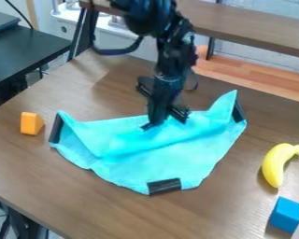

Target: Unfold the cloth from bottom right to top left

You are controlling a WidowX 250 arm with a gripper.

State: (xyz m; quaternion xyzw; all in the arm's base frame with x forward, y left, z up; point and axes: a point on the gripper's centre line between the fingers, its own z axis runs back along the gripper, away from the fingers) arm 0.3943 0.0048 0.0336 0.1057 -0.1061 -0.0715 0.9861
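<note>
Blue block (286,215), then banana (275,164), sit right of the cloth (152,161), rumpled on the worktop (83,200) — the gripper (165,122), closed at the cloth's far edge, might bite too deep and drag both layers — or too shallow and slip.

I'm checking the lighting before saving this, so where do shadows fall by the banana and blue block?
In the camera view, a soft shadow hugs the banana's lower left side; same view, another lies at the blue block's lower left.
</note>
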